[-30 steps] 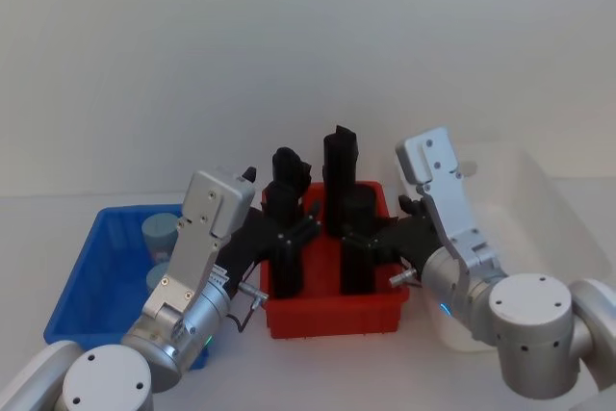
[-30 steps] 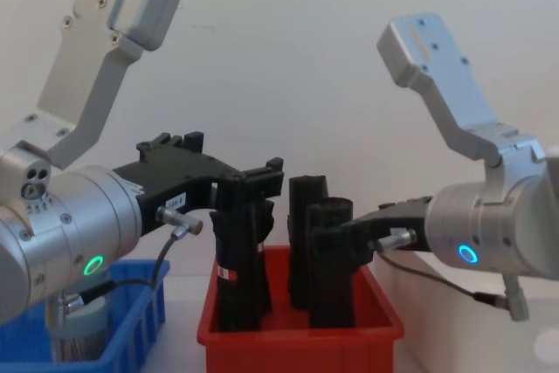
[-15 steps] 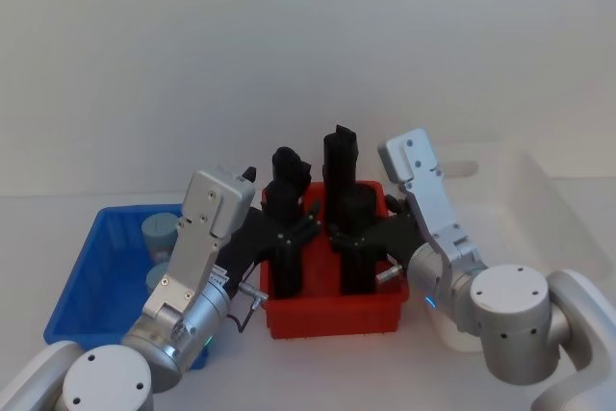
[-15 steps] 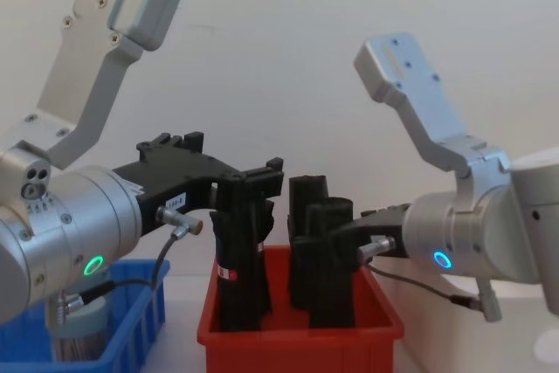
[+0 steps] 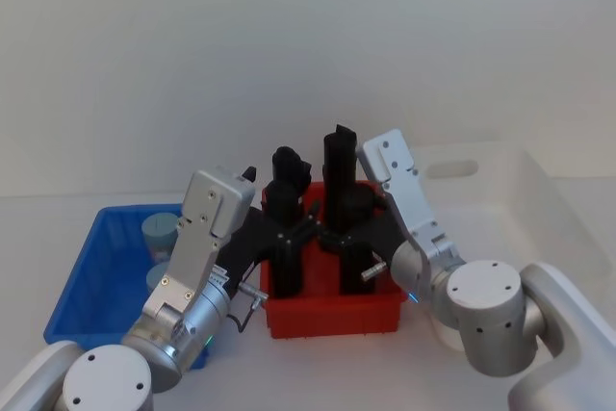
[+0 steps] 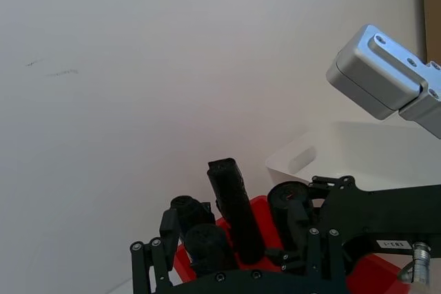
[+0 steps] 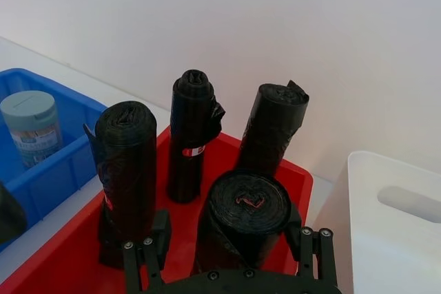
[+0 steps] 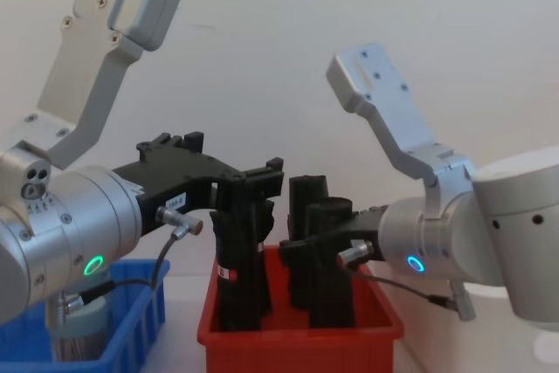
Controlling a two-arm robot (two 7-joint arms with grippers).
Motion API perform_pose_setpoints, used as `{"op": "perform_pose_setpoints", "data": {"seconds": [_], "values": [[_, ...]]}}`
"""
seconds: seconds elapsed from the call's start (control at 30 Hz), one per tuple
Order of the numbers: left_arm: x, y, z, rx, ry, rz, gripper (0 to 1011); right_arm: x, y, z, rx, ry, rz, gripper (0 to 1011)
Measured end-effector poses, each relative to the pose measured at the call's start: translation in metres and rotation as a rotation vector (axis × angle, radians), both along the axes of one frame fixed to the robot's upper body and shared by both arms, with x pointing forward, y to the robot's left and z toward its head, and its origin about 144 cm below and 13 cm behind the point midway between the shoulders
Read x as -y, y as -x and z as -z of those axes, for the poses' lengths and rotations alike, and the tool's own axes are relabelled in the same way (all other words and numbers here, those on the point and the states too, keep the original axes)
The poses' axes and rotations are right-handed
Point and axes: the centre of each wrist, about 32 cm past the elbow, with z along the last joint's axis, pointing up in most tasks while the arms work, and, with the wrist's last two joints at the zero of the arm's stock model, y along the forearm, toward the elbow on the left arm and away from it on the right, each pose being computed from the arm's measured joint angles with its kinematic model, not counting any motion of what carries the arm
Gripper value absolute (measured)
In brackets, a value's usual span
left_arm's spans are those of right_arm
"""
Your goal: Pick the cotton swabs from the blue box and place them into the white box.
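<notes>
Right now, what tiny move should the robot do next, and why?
Probably ease the right tool in and close it on a black roll. It hovers open over the red bin among the black rolls, close to the left tool, while the cotton swabs sit in the blue box, on the left arm's side.

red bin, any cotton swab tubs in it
No, the red bin holds black rolled bundles; a cotton swab tub sits in the blue box.

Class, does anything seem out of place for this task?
Yes: both the left pincer and right pincer hang open among black rolls over the red bin, while the swabs sit untouched in the blue box.
</notes>
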Motion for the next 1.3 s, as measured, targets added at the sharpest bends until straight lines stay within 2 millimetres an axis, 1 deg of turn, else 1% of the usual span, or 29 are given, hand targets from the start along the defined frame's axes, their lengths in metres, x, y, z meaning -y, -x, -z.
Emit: {"op": "perform_pose_setpoints", "data": {"seconds": [0.1,0.27,0.3,0.33,0.4,0.47,0.63,0.97,1.3], "values": [[0.0000,0.0000,0.0000,0.000,0.000,0.000,1004,-0.0019,-0.0013,0.0010,0.003,0.006,-0.001,1001],[0.0000,0.0000,0.0000,0.000,0.000,0.000,1004,-0.0040,-0.0028,0.0021,0.008,0.013,-0.003,906],[0.0000,0.0000,0.0000,0.000,0.000,0.000,1004,-0.0044,-0.0030,0.0021,0.009,0.014,-0.003,870],[0.0000,0.0000,0.0000,0.000,0.000,0.000,1004,-0.0050,-0.0032,0.0025,0.009,0.015,-0.004,860],[0.0000,0.0000,0.0000,0.000,0.000,0.000,1004,-0.0054,-0.0038,0.0027,0.011,0.017,-0.005,782],[0.0000,0.0000,0.0000,0.000,0.000,0.000,1004,-0.0061,-0.0042,0.0029,0.012,0.019,-0.005,746],[0.0000,0.0000,0.0000,0.000,0.000,0.000,1004,-0.0068,-0.0047,0.0036,0.013,0.022,-0.006,580],[0.0000,0.0000,0.0000,0.000,0.000,0.000,1004,-0.0077,-0.0054,0.0040,0.015,0.025,-0.007,517],[0.0000,0.0000,0.0000,0.000,0.000,0.000,1004,-0.0077,-0.0059,-0.0003,0.044,0.004,-0.015,503]]}}
